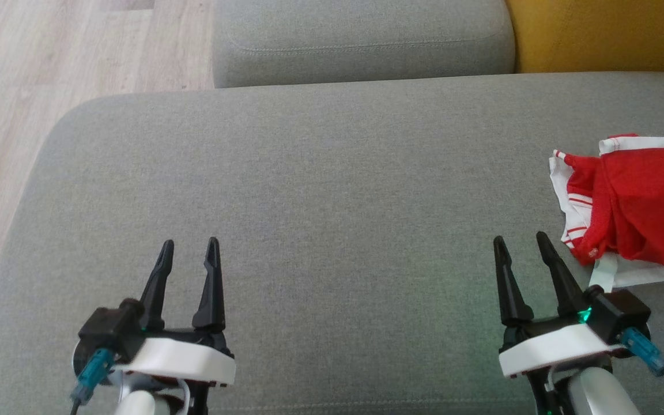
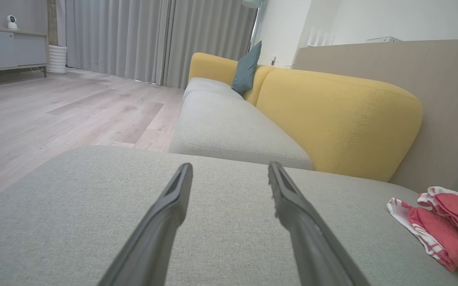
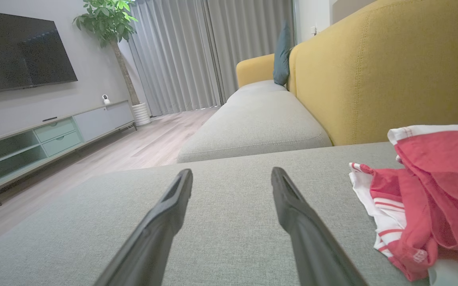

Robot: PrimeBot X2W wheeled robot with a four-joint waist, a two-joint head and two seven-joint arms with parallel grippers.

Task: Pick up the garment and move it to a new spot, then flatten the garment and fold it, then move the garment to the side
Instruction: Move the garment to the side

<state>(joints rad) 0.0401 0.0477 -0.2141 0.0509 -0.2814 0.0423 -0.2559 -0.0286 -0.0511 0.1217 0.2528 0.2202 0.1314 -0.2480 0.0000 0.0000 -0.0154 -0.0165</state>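
Over grey cushion (image 1: 332,173), hovering left gripper (image 1: 190,242) and right gripper (image 1: 519,236) wide open, empty, seeing garment (image 1: 643,207) bunched just right of right gripper, if grabbing, pinching a hem, not the heap.

Garment (image 1: 643,202) cut off, right edge.

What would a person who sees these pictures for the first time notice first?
The red and white garment lies crumpled at the right side of the grey cushion, bright against it. The left gripper and the right gripper are open and empty over the cushion's near part. Behind stands a yellow sofa back.
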